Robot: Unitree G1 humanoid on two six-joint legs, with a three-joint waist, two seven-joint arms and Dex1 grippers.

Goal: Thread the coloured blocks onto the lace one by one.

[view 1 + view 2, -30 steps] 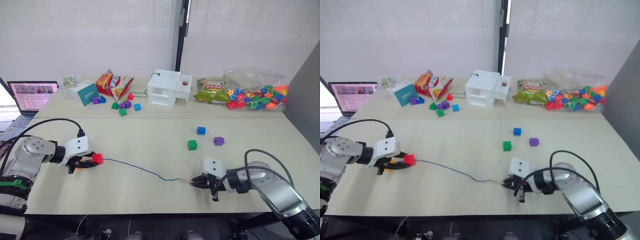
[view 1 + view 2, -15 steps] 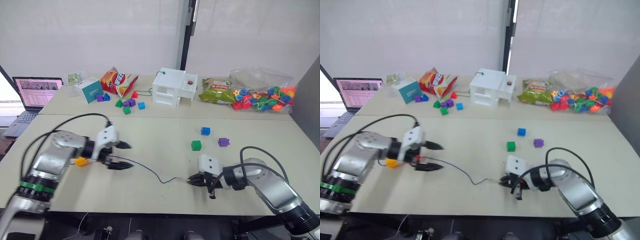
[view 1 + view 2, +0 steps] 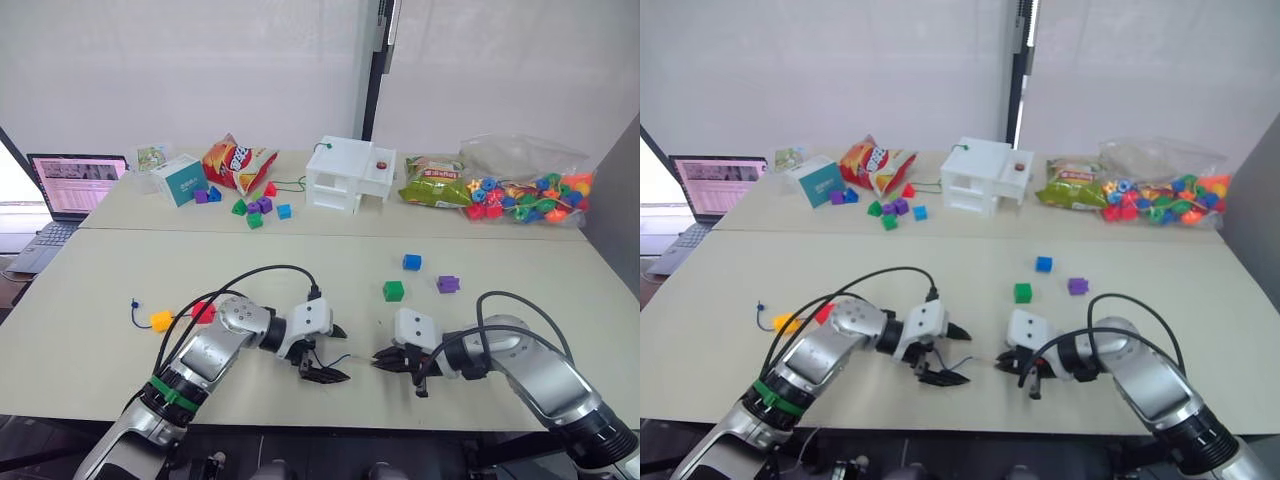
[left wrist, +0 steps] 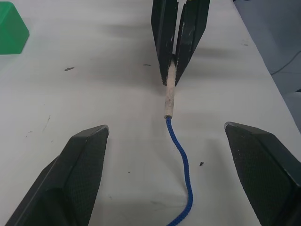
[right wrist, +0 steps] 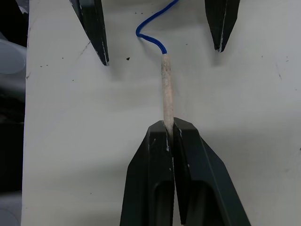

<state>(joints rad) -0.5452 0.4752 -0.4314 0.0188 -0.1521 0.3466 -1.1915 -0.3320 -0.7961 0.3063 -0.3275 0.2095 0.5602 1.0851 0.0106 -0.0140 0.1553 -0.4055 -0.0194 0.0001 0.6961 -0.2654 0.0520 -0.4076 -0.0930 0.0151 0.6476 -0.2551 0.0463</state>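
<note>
Lace [image 4: 178, 155] tip pinched in R gripper [image 5: 168, 129]

You see even, bright light from above; soft shadows lie under the arms on the desk [image 3: 120, 270], whose far edge looks slightly hazy.

Left gripper [image 4: 165, 174] fingers spread wide, flanking blue lace [image 4: 181, 165] on table [image 4: 84, 80]. Right gripper [image 4: 178, 44] pinches lace's pale tip [image 4: 170, 92]. Green block [image 4: 11, 34] at edge.

The left arm [image 3: 215, 350] hides the middle stretch of the lace [image 4: 181, 155].
</note>
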